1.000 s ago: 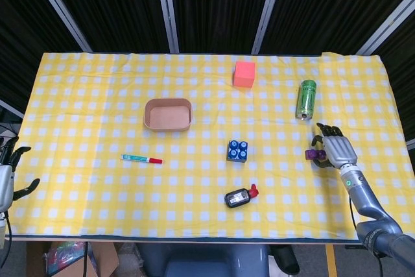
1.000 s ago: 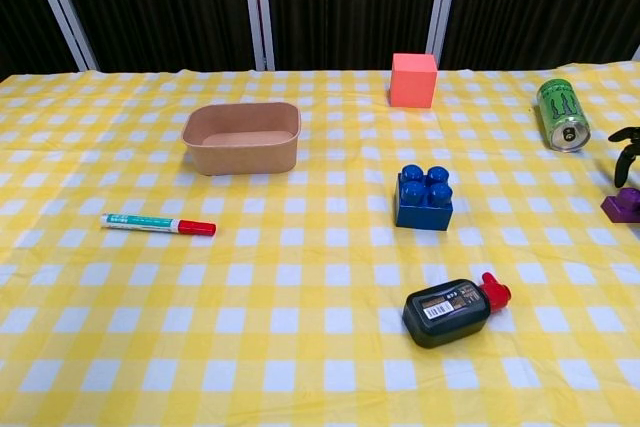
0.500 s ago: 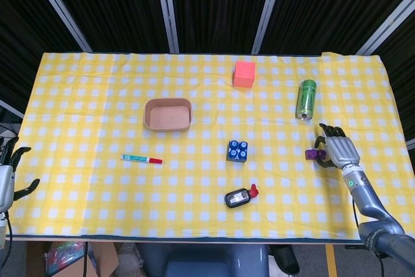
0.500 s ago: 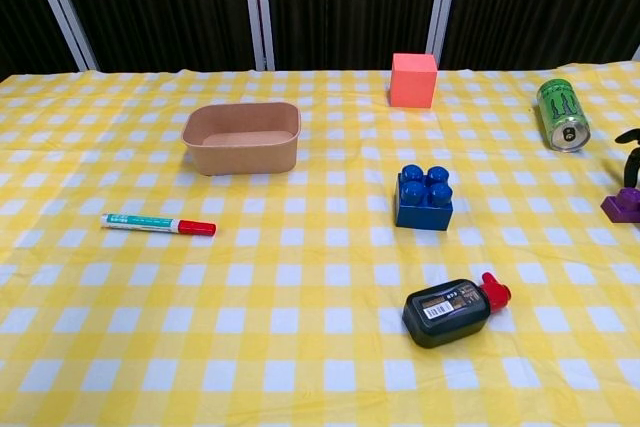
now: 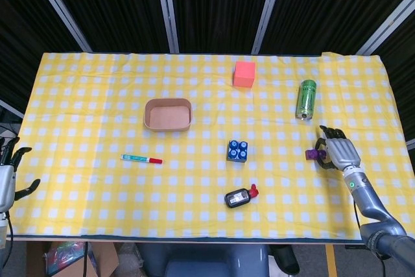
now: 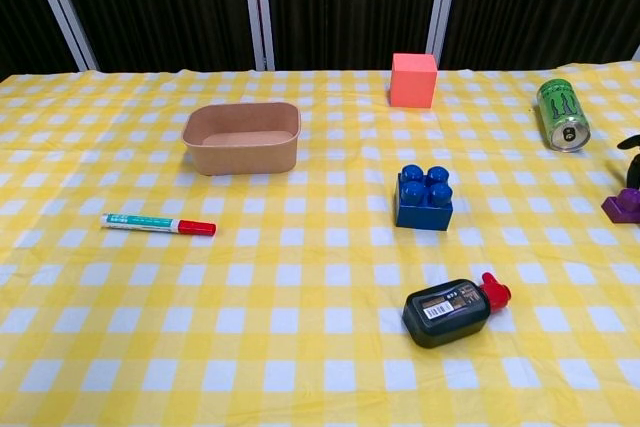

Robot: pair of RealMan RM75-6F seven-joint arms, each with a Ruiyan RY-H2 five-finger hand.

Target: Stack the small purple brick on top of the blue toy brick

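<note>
The small purple brick point(image 5: 312, 154) point(image 6: 625, 205) lies on the yellow checked cloth at the far right. My right hand point(image 5: 338, 152) is just to its right, fingers spread and curved toward it, with no visible grip; only dark fingertips point(image 6: 633, 143) show at the chest view's edge. The blue toy brick point(image 5: 238, 150) point(image 6: 423, 196) stands studs up near the table's middle, well left of the purple brick. My left hand point(image 5: 8, 174) hangs off the table's left front corner, fingers apart and holding nothing.
A green can point(image 5: 306, 99) lies on its side behind the right hand. A black bottle with a red cap point(image 5: 240, 196) lies in front of the blue brick. A tan tray point(image 5: 168, 114), a marker point(image 5: 141, 159) and a pink cube point(image 5: 244, 74) sit further off.
My right hand has drifted slightly right and toward the front edge, and shows less in the chest view. The purple brick has stayed in place. The left hand is unchanged.
</note>
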